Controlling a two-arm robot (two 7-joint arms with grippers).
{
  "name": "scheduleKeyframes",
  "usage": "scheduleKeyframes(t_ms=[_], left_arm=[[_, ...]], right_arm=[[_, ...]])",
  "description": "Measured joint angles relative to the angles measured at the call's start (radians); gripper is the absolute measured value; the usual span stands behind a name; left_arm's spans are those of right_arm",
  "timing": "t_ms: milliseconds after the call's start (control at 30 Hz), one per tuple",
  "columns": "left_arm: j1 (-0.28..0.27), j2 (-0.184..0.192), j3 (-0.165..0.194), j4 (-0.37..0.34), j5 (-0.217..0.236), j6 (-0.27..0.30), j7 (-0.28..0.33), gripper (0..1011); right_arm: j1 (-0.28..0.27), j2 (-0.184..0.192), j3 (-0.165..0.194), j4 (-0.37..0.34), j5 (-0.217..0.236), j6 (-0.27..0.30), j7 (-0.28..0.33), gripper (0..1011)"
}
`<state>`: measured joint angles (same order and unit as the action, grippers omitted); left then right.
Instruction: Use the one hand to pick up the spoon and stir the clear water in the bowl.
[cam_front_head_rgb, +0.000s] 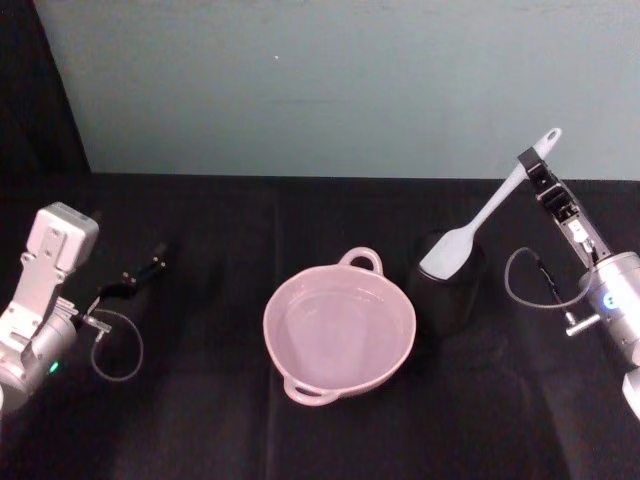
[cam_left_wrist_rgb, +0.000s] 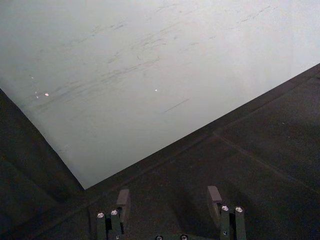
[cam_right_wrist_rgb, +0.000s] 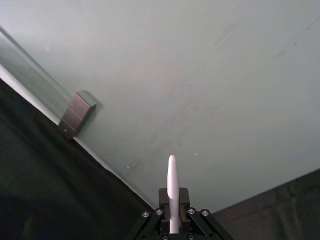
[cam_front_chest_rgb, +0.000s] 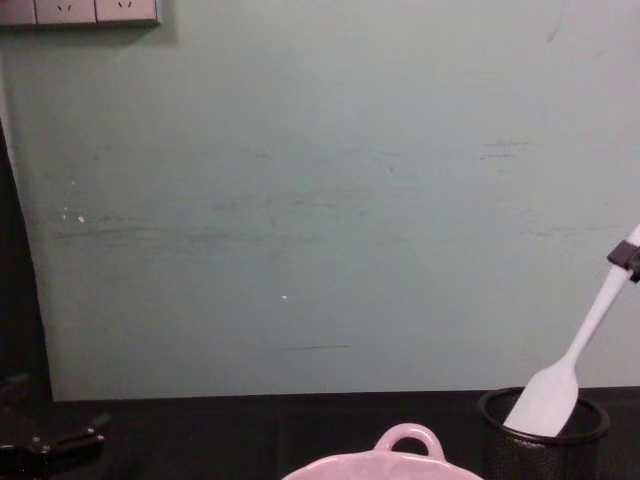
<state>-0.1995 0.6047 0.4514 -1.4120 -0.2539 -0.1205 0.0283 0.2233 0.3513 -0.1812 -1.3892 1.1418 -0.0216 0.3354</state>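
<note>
My right gripper (cam_front_head_rgb: 531, 167) is shut on the upper handle of the white spoon (cam_front_head_rgb: 487, 213), which slants up to the right. The spoon's flat blade (cam_front_chest_rgb: 545, 400) rests at the mouth of the black mesh cup (cam_front_head_rgb: 447, 288), its lower edge just inside the rim. In the right wrist view the spoon handle (cam_right_wrist_rgb: 172, 186) stands clamped between the fingers of the right gripper (cam_right_wrist_rgb: 172, 202). The pale pink bowl (cam_front_head_rgb: 272, 330) holding clear water sits at the table's centre, left of the cup. My left gripper (cam_front_head_rgb: 143, 274) stays parked far left, open (cam_left_wrist_rgb: 169, 200).
A black cloth covers the table (cam_front_head_rgb: 200, 420). A pale green wall (cam_front_chest_rgb: 320, 200) rises behind it, with a socket strip (cam_front_chest_rgb: 80, 10) high on the left. Cables loop beside both wrists. The bowl's arched handle (cam_front_chest_rgb: 408, 433) faces the wall.
</note>
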Motion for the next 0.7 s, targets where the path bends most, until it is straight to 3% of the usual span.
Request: scheduleKeyframes(t_ms=[700], left_arm=[[0.0,0.0,0.0,0.0,0.0,0.0,0.0,1005]], right_arm=[[0.028,-0.033,-0.026,0.111,-0.029,-0.039,-0.001,112]])
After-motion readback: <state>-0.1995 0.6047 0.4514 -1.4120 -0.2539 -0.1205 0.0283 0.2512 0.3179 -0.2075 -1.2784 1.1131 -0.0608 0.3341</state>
